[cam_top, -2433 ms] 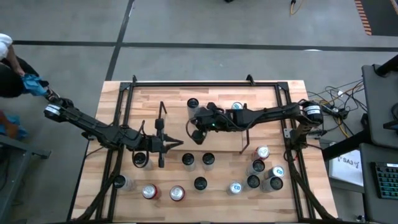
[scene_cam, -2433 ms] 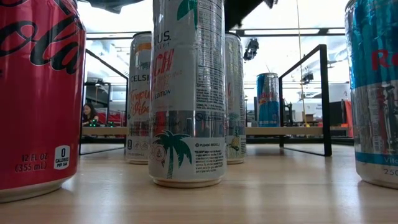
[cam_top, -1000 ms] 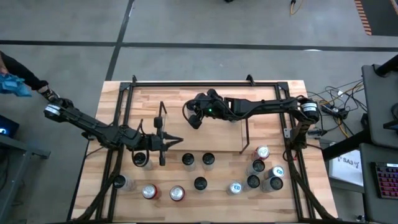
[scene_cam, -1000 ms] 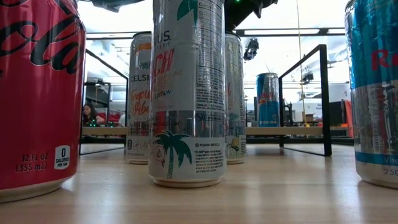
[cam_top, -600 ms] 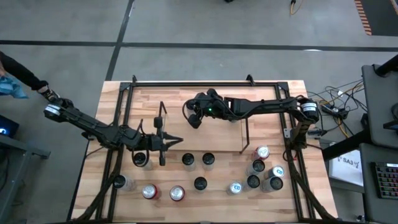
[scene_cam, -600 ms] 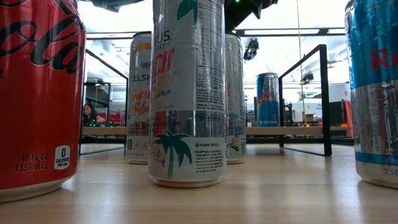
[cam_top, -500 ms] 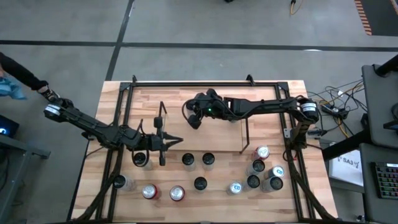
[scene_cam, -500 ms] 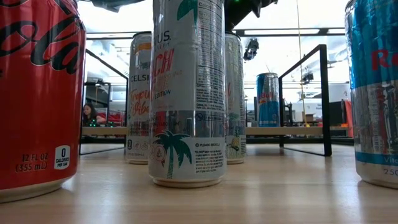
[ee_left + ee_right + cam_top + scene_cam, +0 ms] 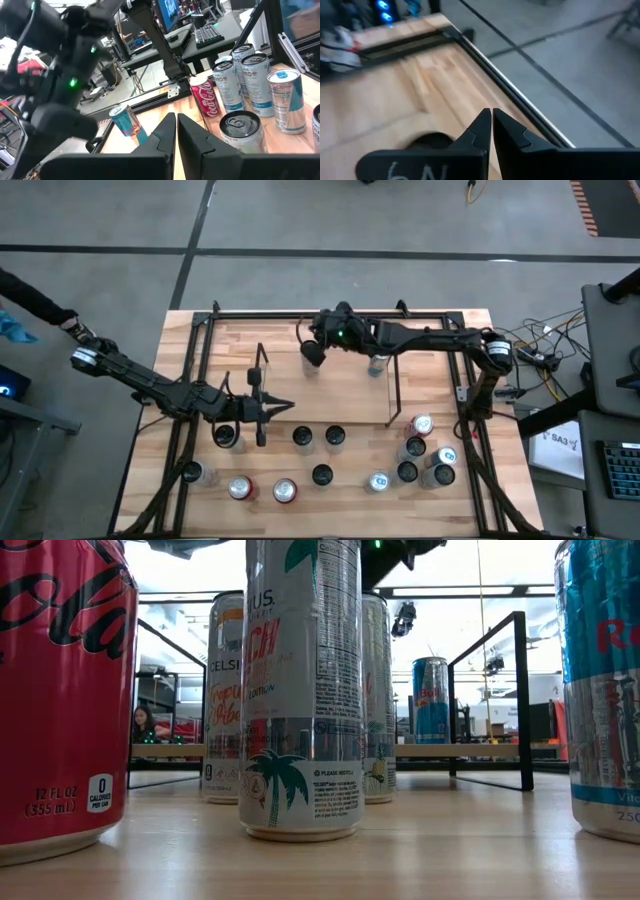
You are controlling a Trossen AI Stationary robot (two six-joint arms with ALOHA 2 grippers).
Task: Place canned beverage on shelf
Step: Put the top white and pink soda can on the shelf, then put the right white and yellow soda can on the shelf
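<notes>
The shelf (image 9: 394, 394) has thin black wire end frames and a light wood base (image 9: 470, 751), and stands mid-table. On it stand a blue-topped can (image 9: 378, 364), also seen in the low view (image 9: 431, 700), and a silver can (image 9: 310, 364). My right gripper (image 9: 306, 346) hovers shut over the silver can, whose dark top (image 9: 427, 141) shows below the fingers, and touches nothing. My left gripper (image 9: 288, 408) hangs shut and holds nothing by the shelf's left end frame (image 9: 260, 395). Its wrist view shows the blue and red can (image 9: 128, 123) beyond the fingertips (image 9: 176, 118).
Several cans stand on the table's near half, among them dark-topped ones (image 9: 303, 437) (image 9: 335, 437), red ones (image 9: 285, 491) and a cluster at the right (image 9: 420, 450). A black tubular frame (image 9: 330, 313) rims the table. A person's leg (image 9: 35, 300) shows at far left.
My right gripper has moved toward the table's far edge and a little up, staying shut, and now hovers over the silver can on the shelf. The cans have not moved.
</notes>
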